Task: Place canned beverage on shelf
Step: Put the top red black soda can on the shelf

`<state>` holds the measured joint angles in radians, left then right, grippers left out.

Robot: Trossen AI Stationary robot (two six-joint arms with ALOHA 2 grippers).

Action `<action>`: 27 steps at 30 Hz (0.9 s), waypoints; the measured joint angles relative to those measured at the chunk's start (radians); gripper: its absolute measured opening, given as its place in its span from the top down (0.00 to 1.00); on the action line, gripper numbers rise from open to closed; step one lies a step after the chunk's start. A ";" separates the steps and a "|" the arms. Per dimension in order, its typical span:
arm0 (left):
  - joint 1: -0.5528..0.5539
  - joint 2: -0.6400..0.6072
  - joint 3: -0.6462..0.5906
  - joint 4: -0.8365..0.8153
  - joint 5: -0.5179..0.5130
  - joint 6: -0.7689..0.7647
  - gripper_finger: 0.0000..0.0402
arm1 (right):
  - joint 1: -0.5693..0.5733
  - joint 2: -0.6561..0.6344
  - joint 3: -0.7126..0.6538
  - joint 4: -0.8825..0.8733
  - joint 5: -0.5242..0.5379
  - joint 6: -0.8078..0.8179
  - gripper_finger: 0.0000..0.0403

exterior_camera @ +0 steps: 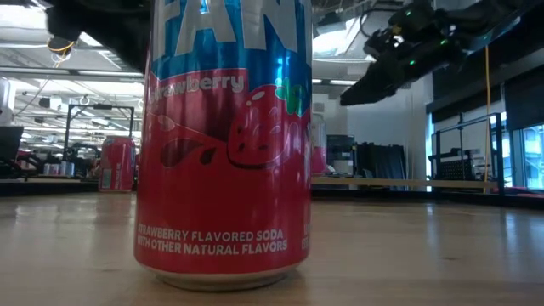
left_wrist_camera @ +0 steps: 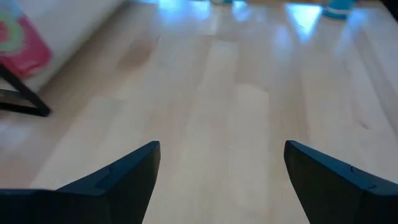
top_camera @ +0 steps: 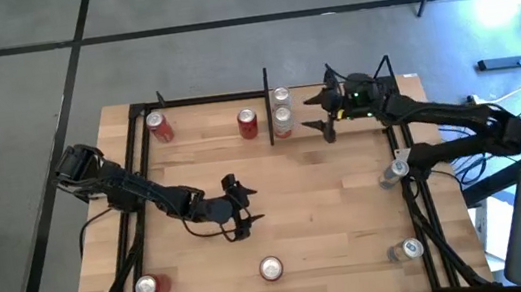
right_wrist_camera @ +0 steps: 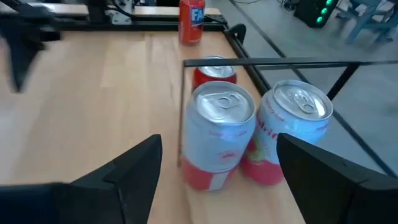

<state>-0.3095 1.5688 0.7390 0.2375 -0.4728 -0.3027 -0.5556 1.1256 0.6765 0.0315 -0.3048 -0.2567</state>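
On the shelf (top_camera: 205, 108) along the table's far edge, two silver-topped cans (top_camera: 281, 109) stand upright side by side just right of the dark divider (top_camera: 267, 105). The right wrist view shows these two cans (right_wrist_camera: 221, 134) from above. Two red cans (top_camera: 247, 122) (top_camera: 159, 127) stand left of the divider. My right gripper (top_camera: 320, 118) hovers open just right of the pair, touching neither. Over the middle of the table my left gripper (top_camera: 247, 208) is open with only bare wood (left_wrist_camera: 236, 124) below it.
Three more cans stand along the near edge (top_camera: 148, 287) (top_camera: 271, 268) (top_camera: 405, 248); the middle one fills the low view (exterior_camera: 223, 144). Another can (top_camera: 390, 174) stands by the right arm. Black frame rails (top_camera: 140, 152) border the table.
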 joint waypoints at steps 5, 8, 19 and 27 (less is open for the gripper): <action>0.082 0.000 0.059 -0.023 -0.015 0.063 0.19 | 0.022 -0.033 0.000 0.023 -0.052 0.121 0.26; 0.139 0.000 0.103 -0.041 -0.025 0.108 0.19 | 0.050 -0.032 0.000 0.039 -0.045 0.142 0.26; 0.349 -0.051 0.182 -0.153 -0.219 0.081 0.19 | 0.195 -0.028 -0.001 -0.045 0.079 0.229 0.26; 0.546 -0.011 0.180 -0.159 -0.126 -0.029 0.19 | 0.281 -0.028 -0.002 -0.045 0.210 0.206 0.26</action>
<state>0.2361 1.5575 0.9192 0.0784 -0.5987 -0.3320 -0.2746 1.0981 0.6750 -0.0131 -0.0948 -0.0503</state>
